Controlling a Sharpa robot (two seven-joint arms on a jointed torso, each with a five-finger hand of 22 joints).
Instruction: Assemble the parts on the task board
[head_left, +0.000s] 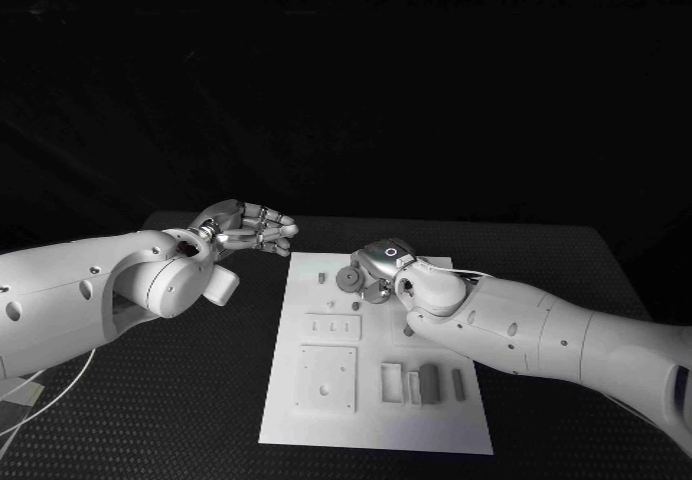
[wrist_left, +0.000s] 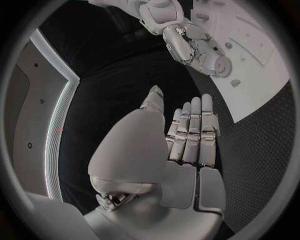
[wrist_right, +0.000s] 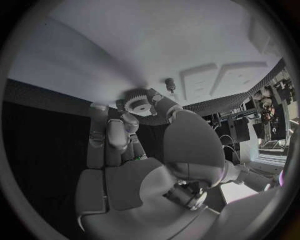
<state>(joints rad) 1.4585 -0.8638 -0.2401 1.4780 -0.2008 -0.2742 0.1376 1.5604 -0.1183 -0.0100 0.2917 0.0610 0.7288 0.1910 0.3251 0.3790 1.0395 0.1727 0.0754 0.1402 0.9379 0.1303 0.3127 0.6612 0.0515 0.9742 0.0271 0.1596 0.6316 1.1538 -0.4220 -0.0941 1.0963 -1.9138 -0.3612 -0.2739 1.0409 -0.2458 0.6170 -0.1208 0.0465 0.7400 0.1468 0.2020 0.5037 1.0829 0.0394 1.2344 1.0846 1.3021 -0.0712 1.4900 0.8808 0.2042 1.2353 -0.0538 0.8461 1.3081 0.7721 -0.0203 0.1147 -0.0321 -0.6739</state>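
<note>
Step in hand looks like gear placement: right hand (head_left: 378, 268), just below centre of the head frame, pinches a small gear (wrist_right: 139, 101) betw. thumb and fingertips over the upper part of the task board (head_left: 378, 420). Next move prob. calls for lining the gear's bore up w/ a peg (wrist_right: 170, 84) close by and lowering it straight. Left hand (head_left: 248, 232), upper left of centre, is off the board, fingers straight and together, holding nothing. Board lies on a black textured table (head_left: 188, 400); room behind is dark.
</note>
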